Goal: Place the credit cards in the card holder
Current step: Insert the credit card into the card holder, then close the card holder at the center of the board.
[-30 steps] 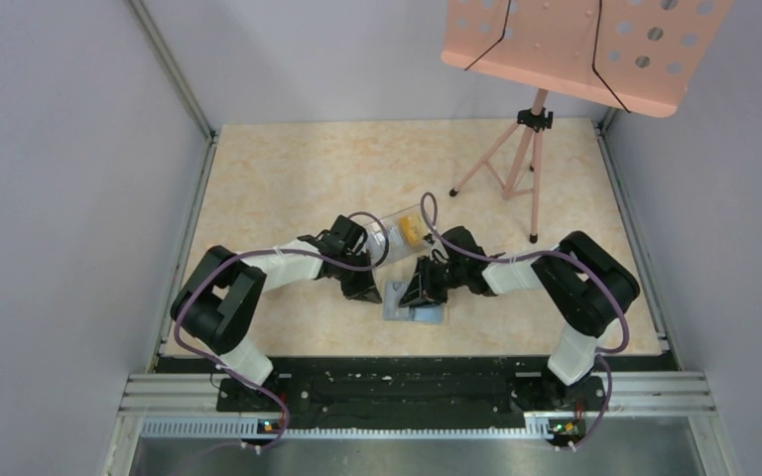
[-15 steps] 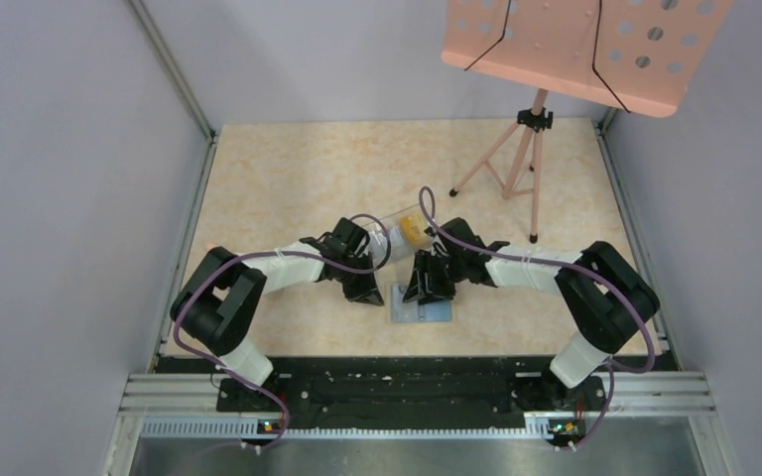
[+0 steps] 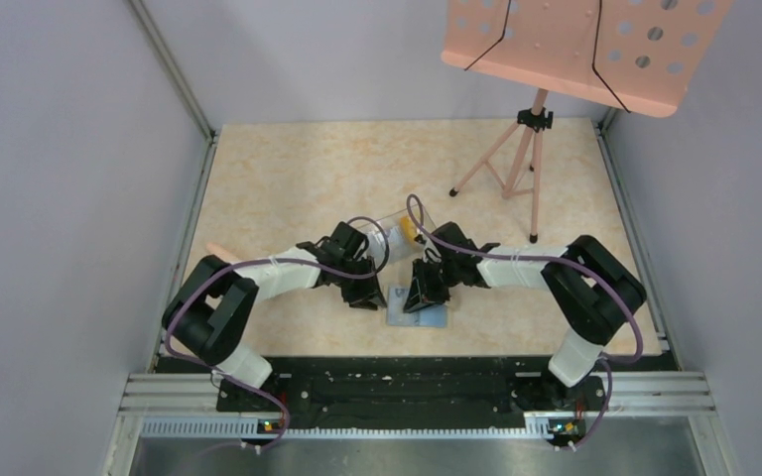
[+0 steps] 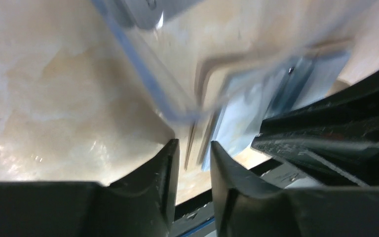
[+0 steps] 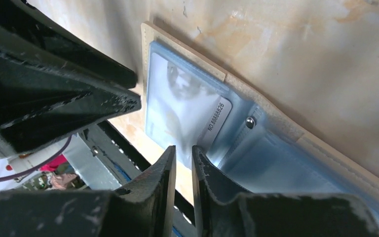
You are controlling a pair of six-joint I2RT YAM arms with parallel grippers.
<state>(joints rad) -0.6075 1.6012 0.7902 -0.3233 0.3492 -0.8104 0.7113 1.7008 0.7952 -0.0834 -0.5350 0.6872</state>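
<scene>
On the tabletop [image 3: 288, 178], the left hand [image 3: 365, 297] had just parted slightly from pressed together. The right hand [image 3: 419, 297] had spread, then narrowed to a slit. Both pinched nothing. The open holder [image 3: 429, 317] lay between them at the near edge. One white card [image 5: 187, 106] sat in its pocket, apparently released. The next card could follow.

The table [image 3: 288, 169] has a beige, marbled top. The card holder [image 3: 432, 317] lies open on it close to the near edge, its light blue inside facing up. Just behind it stands a clear box [image 3: 397, 230] with something yellow inside. A pink stand [image 3: 535, 119] rests its three feet on the far right part. A small peach stick [image 3: 215, 248] lies near the left edge.
</scene>
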